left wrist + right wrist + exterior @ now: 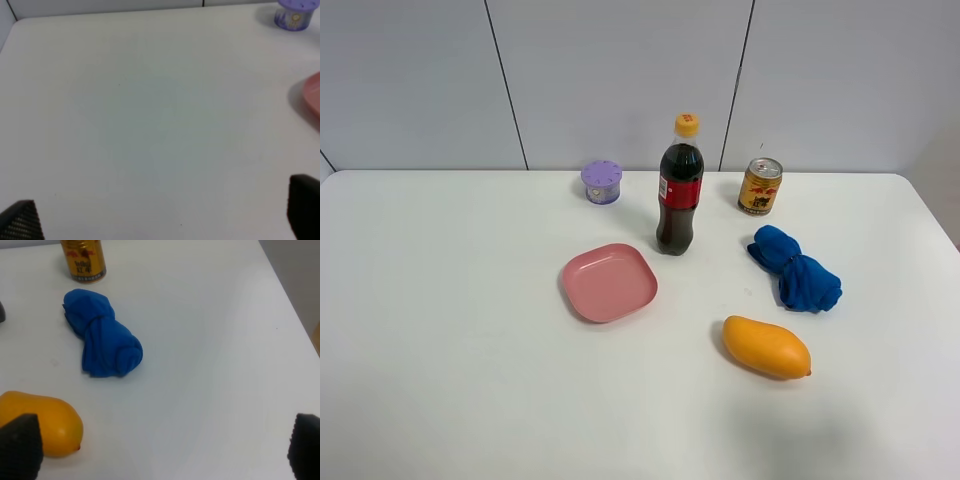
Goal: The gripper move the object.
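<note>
A white table holds a pink plate (608, 282), a cola bottle (679, 190) with a yellow cap, a purple lidded cup (602, 182), a gold can (760, 186), a crumpled blue cloth (794, 269) and an orange mango (766, 346). Neither arm shows in the exterior high view. In the left wrist view my left gripper (160, 215) is open over bare table, with the purple cup (293, 14) and the plate's edge (312, 96) far off. In the right wrist view my right gripper (162, 450) is open and empty, with the mango (40, 422) beside one fingertip (20, 445), the cloth (102, 340) and the can (83, 260) beyond.
The table's right edge (290, 295) runs close to the right gripper. A grey panelled wall (620, 80) stands behind the table. The left part of the table (430, 300) is bare.
</note>
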You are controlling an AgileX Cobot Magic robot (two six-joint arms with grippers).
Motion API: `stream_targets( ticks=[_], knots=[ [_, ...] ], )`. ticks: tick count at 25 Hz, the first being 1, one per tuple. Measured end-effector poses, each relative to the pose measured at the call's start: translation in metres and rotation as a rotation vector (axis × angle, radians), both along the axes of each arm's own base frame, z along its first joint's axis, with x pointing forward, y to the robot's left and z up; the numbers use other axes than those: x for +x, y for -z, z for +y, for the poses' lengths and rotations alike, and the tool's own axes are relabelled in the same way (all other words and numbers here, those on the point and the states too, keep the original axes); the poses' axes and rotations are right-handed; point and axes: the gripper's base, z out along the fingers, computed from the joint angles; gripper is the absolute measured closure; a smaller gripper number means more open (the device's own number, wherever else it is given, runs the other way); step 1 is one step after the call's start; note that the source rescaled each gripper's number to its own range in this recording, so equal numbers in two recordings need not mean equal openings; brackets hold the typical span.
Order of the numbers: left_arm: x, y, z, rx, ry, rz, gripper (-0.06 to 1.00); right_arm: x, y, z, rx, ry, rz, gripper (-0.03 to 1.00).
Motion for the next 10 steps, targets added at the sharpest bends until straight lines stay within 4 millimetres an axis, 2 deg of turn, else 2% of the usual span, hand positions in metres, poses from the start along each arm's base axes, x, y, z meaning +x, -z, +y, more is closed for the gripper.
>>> stream_targets(
  ticks=[10],
  knots=[
    [0.0,0.0,0.0,0.0,0.0,0.0,-0.06,0.0,-0.0001,0.0,0.0,0.0,-0.001,-0.03]
  ],
)
